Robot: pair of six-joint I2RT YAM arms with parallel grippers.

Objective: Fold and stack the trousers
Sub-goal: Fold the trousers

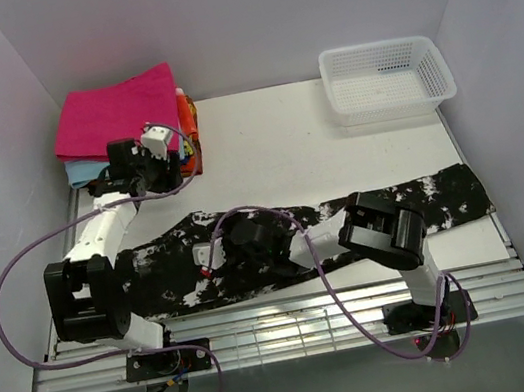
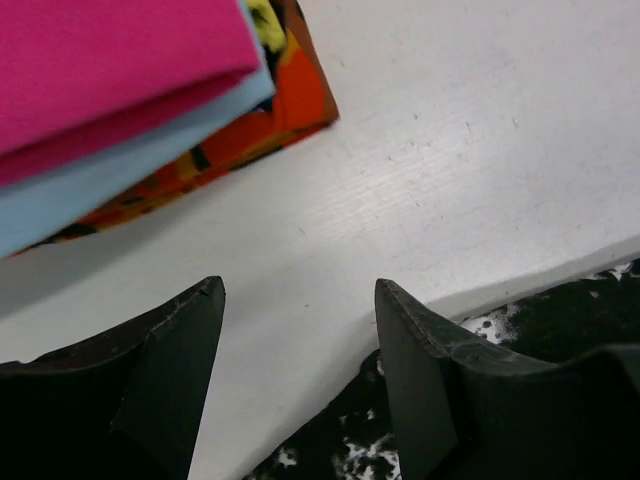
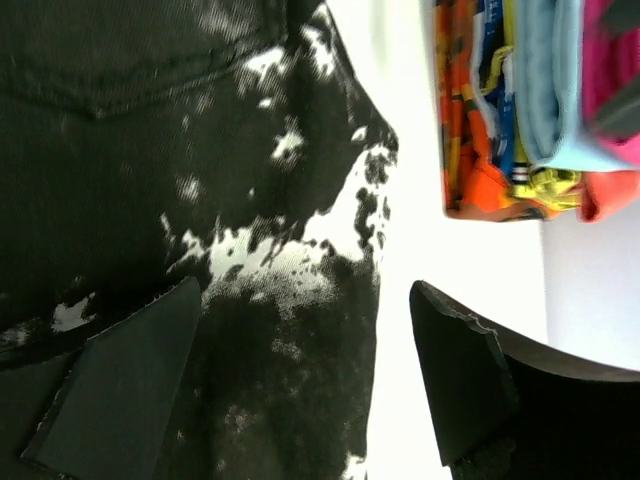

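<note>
The trousers [image 1: 426, 203], black with white splotches, lie flat and stretched out along the table's near side, from left to right. My right gripper [image 1: 218, 247] hovers open over their left part. In the right wrist view its jaws [image 3: 307, 290] stand wide, with the splotched trousers [image 3: 150, 150] and their edge below them and nothing gripped. My left gripper [image 1: 152, 175] is further back, beside the cloth stack. It is open [image 2: 300, 285] over bare white table, with a corner of the trousers [image 2: 350, 440] just under its right finger [image 2: 420, 380].
A stack of folded cloths, magenta [image 1: 115, 110] over light blue and orange, sits at the back left [image 2: 100, 70] [image 3: 500, 110]. A white mesh basket [image 1: 392, 112] stands at the back right. White walls close in three sides, and a metal rail [image 1: 295, 327] runs along the front.
</note>
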